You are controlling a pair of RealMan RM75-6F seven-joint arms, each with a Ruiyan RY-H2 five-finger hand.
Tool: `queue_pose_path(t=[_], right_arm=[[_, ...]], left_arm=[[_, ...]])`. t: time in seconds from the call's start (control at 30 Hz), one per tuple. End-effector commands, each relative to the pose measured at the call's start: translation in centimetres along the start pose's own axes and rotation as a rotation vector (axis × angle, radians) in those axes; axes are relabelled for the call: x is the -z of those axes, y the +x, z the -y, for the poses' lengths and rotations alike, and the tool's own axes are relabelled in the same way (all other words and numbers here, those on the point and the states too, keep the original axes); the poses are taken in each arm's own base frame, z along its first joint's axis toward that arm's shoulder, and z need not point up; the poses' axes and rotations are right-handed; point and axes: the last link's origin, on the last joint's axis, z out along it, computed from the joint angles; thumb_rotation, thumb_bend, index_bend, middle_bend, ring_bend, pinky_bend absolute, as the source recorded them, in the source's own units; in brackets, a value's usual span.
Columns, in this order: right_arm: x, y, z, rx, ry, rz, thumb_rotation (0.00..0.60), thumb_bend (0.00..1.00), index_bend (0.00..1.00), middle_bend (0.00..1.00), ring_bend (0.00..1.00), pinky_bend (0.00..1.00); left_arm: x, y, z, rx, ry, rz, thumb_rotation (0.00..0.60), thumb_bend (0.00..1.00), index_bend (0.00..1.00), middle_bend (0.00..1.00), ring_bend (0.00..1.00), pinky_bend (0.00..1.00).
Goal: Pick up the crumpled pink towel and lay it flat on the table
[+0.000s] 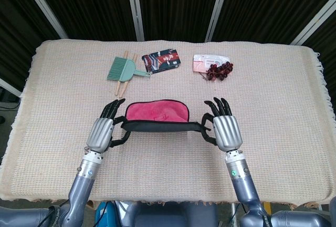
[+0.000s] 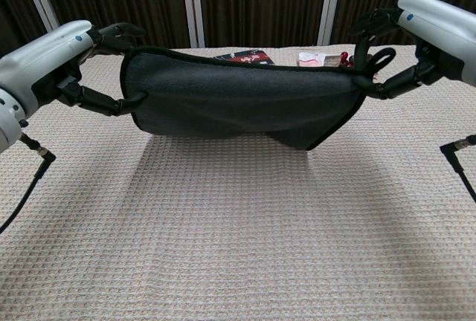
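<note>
Over the table's near-middle, one towel [image 1: 159,112], pink face up, dark underside, stretched taut between two hands and held off the surface, hanging as a dark sheet in the chest view. Left hand [image 1: 101,131] pinches the towel's left edge, other fingers fanned forward. Right hand [image 1: 224,129] pinches the right edge, other fingers spread too.

Far side of the table, counted: one green brush [image 1: 120,69], lying over two wooden sticks [image 1: 118,84]; one dark patterned packet [image 1: 162,60] just right of it; one pink-and-white packet [image 1: 206,61]; one bunch of dark red grapes [image 1: 219,71] touching that packet's near edge.

Surface: one beige waffle-weave cloth [image 1: 283,106] covering the table, fringed at the right edge. Behind: dark curtain panels with pale metal posts [image 1: 133,7] slanting between them.
</note>
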Motion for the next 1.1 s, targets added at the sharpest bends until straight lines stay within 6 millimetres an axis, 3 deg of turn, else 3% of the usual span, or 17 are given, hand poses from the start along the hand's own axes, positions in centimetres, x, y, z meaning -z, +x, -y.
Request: queue_pose_path(t=[0.03, 0.5, 1.1], right_arm=[[0.7, -0.1, 0.0, -0.011, 0.002, 0.003, 0.6, 0.47, 0.61, 0.2, 0.08, 0.0], [4.6, -2.0, -1.8, -0.022, -0.033, 0.064, 0.6, 0.47, 0.61, 0.2, 0.08, 0.0], [6.8, -4.0, -3.0, -0.018, -0.049, 0.139, 0.6, 0.47, 0.61, 0.2, 0.08, 0.0]], left_arm=[[0.8, 0.3, 0.1, 0.002, -0.008, -0.001, 0.6, 0.44, 0.59, 0.05, 0.0, 0.0], [4.2, -1.1, 1.4, -0.021, 0.006, 0.071, 0.6, 0.44, 0.59, 0.05, 0.0, 0.0], [6.3, -4.6, 2.2, -0.057, 0.021, 0.165, 0.6, 0.44, 0.59, 0.05, 0.0, 0.0]])
